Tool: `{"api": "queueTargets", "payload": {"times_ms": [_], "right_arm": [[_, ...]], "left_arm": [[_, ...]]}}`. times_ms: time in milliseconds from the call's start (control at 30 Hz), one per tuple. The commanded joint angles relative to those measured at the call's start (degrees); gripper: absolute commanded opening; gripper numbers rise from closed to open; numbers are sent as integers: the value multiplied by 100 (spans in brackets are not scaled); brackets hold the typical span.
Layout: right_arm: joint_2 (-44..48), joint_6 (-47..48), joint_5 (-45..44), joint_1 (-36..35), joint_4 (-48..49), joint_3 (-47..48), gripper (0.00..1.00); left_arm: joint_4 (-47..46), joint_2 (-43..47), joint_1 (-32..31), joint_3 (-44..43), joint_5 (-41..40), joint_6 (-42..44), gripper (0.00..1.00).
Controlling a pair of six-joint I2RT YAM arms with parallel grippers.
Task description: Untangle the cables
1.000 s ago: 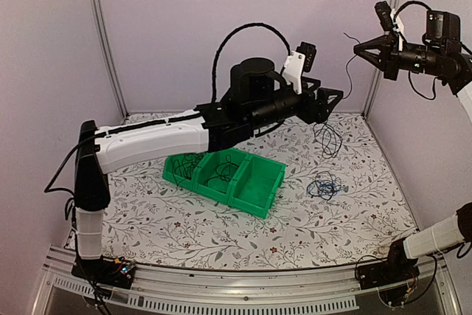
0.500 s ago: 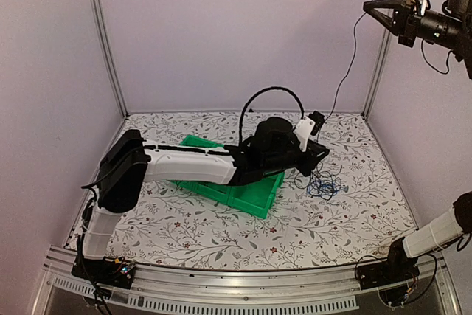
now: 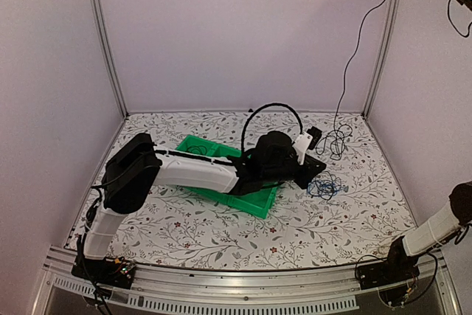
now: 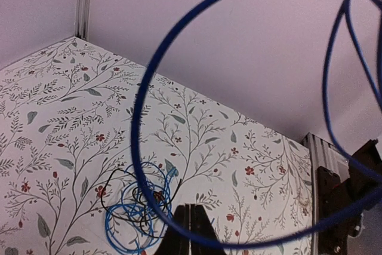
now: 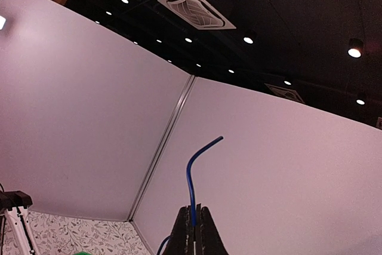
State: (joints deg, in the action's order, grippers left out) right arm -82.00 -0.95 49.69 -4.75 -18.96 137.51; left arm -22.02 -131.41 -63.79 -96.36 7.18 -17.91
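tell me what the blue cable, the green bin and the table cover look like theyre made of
The blue cable is probably a plastic-jacketed wire: smooth, with a slight sheen, and it holds springy round loops.
The green bin looks like moulded hard plastic: one even colour, with thin, stiff walls.
The table cover is a matte sheet with a floral print. It could be cloth or paper; the pictures don't show which.

Right claw (image 5: 193, 212) outside top view; blue cable (image 4: 141, 117) blurred, cropped at edges.

Left hand (image 4: 190, 210) lower, right hand (image 5: 194, 212) higher.
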Motion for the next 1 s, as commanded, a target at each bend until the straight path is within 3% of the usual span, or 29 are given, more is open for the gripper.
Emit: {"api": "queueTargets", "payload": {"times_ms": [0, 300, 500, 633, 767, 967], "right_arm": [[-71, -534, -243, 65, 691, 93, 0], [189, -234, -349, 73, 481, -756, 0], [393, -101, -259, 73, 483, -1161, 0], [408, -91, -154, 77, 470, -1220, 0], [417, -95, -118, 78, 530, -1351, 0], [360, -214, -35, 74, 656, -1393, 0]], "left_arm": [[-148, -139, 46, -37, 93, -21, 1], [-449, 1030, 51, 1309, -444, -260, 2], [-235, 2235, 7, 2241, -949, -356, 46], [-193, 2407, 31, 2197, -141, -311, 64], [-8, 2097, 47, 1831, 717, -470, 68], [244, 1675, 246, 1460, 130, -1025, 60]]}}
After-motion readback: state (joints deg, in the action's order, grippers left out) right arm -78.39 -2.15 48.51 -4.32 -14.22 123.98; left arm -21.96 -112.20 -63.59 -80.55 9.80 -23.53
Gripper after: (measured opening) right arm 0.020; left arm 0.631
